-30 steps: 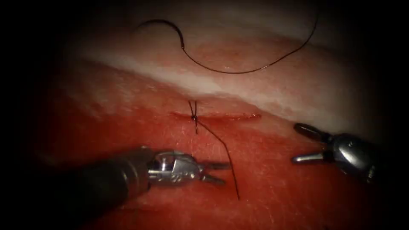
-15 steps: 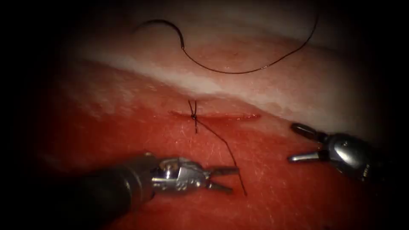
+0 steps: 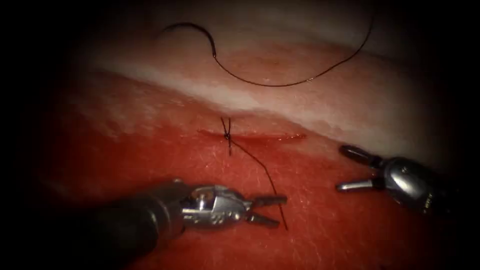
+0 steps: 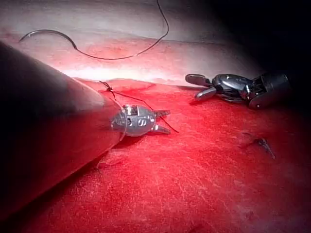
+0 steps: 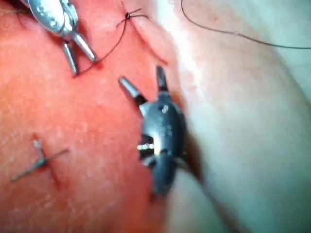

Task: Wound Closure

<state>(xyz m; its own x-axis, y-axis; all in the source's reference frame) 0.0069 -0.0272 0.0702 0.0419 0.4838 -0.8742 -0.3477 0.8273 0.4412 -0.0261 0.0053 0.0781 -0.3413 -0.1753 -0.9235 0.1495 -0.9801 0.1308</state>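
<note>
The endoscope view is dim with heavy black falloff toward its edges and light pooled on the wet red-and-pale pork tissue (image 3: pixel 310 100), while both wrist views are brightly lit, with glare on the shiny steel left tool (image 4: pixel 160 121) and soft blur over the dark metal right tool (image 5: pixel 141 87).

1. red fluid (image 3: pixel 350 235) lies wet and shiny, spread wide over the near part of the tissue (image 3: pixel 300 95).
2. a small knotted stitch with cut ends sits by itself across a short dark red cut in the tissue.
</note>
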